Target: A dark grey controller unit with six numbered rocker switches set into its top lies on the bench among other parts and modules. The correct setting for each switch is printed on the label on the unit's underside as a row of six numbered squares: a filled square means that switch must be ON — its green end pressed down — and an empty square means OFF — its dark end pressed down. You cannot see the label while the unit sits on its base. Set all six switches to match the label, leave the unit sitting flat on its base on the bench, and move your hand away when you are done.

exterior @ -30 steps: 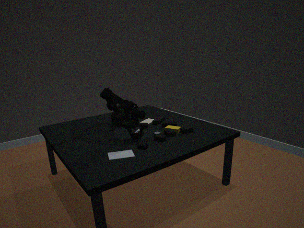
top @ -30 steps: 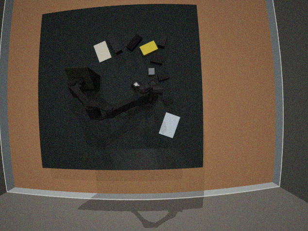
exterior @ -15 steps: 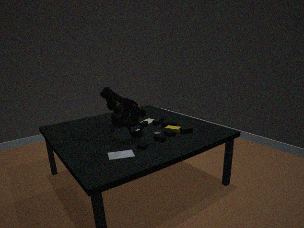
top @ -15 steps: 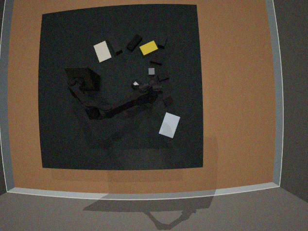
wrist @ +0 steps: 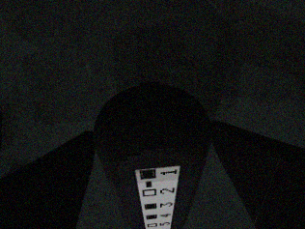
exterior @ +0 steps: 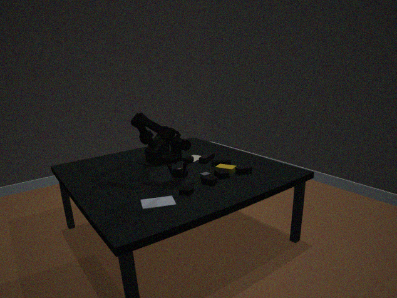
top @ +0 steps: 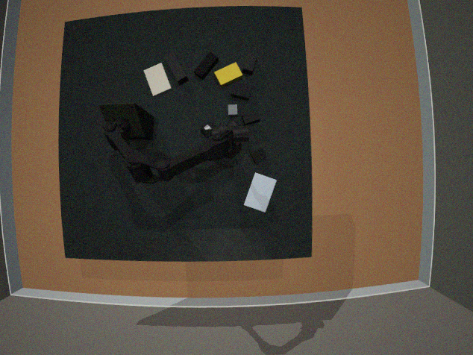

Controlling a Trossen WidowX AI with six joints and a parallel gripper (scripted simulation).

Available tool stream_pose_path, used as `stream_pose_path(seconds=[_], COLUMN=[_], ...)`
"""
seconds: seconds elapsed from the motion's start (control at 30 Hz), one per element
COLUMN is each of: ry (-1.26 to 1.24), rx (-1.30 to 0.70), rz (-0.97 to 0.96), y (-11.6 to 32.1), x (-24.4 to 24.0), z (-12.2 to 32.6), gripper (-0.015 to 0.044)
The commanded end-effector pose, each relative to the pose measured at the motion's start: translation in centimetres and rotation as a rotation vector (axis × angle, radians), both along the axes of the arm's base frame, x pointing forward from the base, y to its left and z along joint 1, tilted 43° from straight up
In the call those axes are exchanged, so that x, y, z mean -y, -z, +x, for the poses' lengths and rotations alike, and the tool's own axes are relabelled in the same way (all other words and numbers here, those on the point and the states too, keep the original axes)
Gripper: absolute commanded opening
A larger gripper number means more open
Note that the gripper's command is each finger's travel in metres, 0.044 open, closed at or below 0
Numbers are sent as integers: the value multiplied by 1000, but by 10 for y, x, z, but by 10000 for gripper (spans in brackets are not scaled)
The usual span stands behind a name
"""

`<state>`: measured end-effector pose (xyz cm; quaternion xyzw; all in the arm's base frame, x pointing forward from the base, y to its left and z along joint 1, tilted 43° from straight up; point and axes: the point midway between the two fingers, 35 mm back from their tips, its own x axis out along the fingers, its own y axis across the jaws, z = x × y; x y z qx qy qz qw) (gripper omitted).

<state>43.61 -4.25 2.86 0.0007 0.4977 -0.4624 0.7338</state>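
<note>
Across the dark surface (top: pixel 183 236) (exterior: pixel 128 224) (wrist: pixel 39 71), a black robot arm (top: pixel 191 158) (exterior: pixel 156 128) is stretching from its base at the left, as seen from above. A cream rectangular panel (top: pixel 157 79) (exterior: pixel 195 158) is lying next, with a long dark block (top: pixel 177 68) (exterior: pixel 206 158) just beside it. Near the middle, the end effector (top: pixel 208 130) (exterior: pixel 178 166) (wrist: pixel 152 132) is clasping the dark controller unit (top: pixel 204 131) (exterior: pixel 179 172) (wrist: pixel 152 115), its fingers pressing in from both sides. The unit's white label (wrist: pixel 159 185) is facing the wrist camera, showing squares 1, 3 and 4 filled and 2 and 5 empty; square 6 is falling outside that view. Farther right, a yellow block (top: pixel 227 73) (exterior: pixel 225 168) and a small grey square-topped piece (top: pixel 232 110) (exterior: pixel 205 173) are resting apart, while a pale rectangular panel (top: pixel 260 192) (exterior: pixel 158 201) is lying at the right, near a small dark part (top: pixel 258 155) (exterior: pixel 186 191).
</note>
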Motion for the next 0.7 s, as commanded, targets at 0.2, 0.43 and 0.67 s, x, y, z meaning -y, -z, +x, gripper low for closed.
stream_pose_path(seconds=[0.2,0.43,0.67], ry=[-3,-3,-3], rx=[-4,-4,-4], rz=[2,2,2], y=[-3,-4,-6], x=[-9,-14,-18], z=[-4,-7,-10], gripper=[336,336,336])
